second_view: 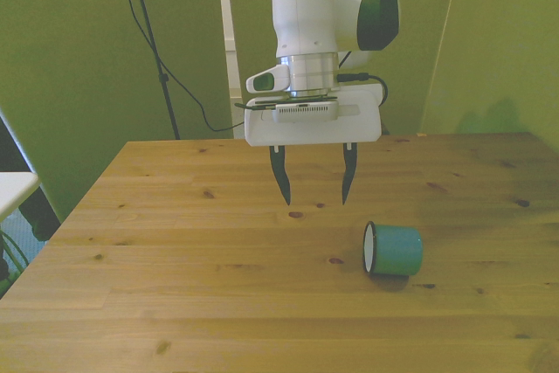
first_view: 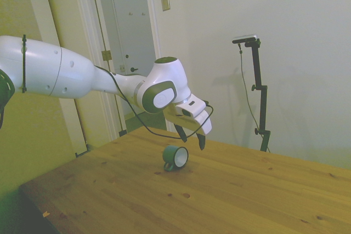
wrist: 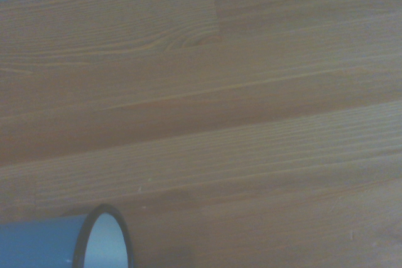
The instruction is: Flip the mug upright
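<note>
The mug (second_view: 395, 250) is left lying on its side on the table (second_view: 175, 303); the gripper (second_view: 314, 188) is held open above, apart from it.

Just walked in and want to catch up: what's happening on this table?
A white robot arm is set to flip a teal mug upright. The mug lies on its side on the wooden table, white inside showing. The gripper hangs open above the table, off to the front view's left of the mug, holding nothing.

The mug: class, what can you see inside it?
The mug lies on its side on the table. Its opening shows a white inside, nothing visible in it. The deeper part near the bottom is hidden.
</note>
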Controlling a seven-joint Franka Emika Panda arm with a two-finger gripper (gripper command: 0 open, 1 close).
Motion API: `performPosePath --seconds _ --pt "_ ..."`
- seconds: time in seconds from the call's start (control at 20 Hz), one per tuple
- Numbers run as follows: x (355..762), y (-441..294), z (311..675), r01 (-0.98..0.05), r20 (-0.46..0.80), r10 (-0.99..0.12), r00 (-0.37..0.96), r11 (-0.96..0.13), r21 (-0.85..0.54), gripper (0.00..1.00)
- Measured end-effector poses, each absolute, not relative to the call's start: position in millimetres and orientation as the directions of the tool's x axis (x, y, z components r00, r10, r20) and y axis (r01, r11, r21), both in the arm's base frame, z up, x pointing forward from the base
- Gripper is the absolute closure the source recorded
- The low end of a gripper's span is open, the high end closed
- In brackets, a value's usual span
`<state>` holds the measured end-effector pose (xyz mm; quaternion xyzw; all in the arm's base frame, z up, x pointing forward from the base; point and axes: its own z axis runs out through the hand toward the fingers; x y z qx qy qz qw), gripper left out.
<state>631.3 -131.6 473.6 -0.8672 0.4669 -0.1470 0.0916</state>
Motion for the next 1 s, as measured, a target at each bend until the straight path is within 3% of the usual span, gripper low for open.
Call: performPosePath --seconds 0.5,1.0 --pt "655 -102 441 -0.705 0.045 -0.765 0.642 -0.612 -0.358 0.0" --pt "661 -97 419 -0.687 -0.053 -0.736 0.674 -0.599 -0.412 0.0"
